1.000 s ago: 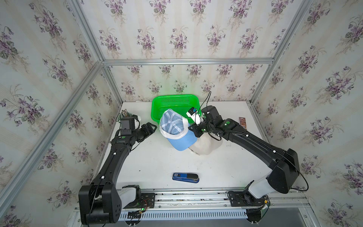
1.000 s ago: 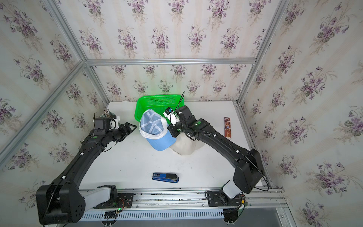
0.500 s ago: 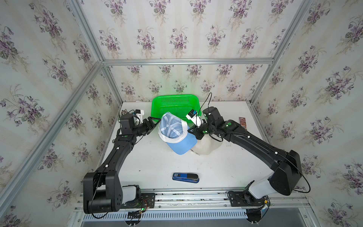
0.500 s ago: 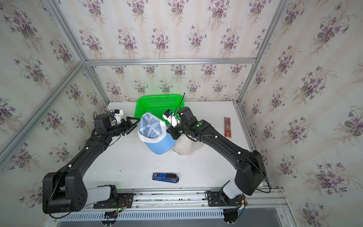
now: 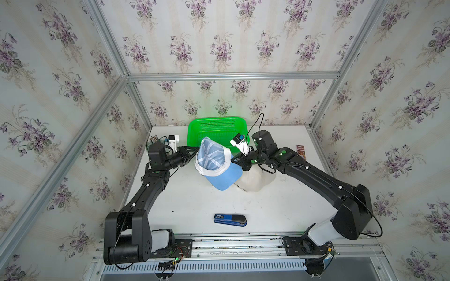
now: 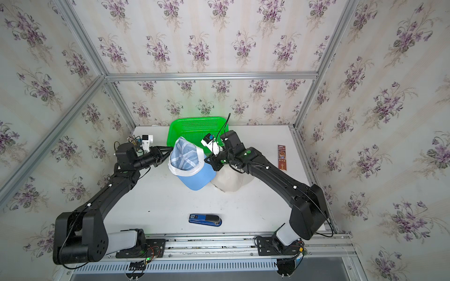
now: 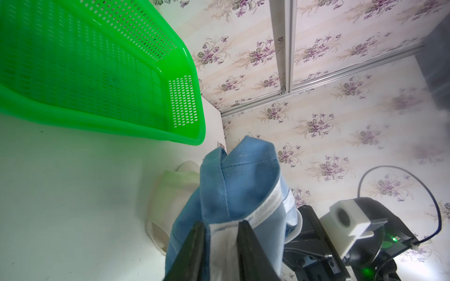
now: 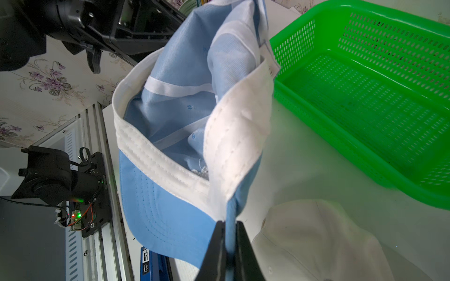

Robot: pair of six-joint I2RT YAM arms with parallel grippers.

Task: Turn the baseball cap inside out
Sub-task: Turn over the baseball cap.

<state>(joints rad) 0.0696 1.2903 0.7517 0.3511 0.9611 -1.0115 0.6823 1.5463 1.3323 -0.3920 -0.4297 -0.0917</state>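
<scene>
The light blue cap hangs between the two arms, just in front of the green basket. It gapes upward, showing its white inner band. The left gripper pinches that band; the right gripper is clamped tight on the opposite rim.

White surface: green basket at back, white cap mid, stapler near front, brown strip right edge.
</scene>
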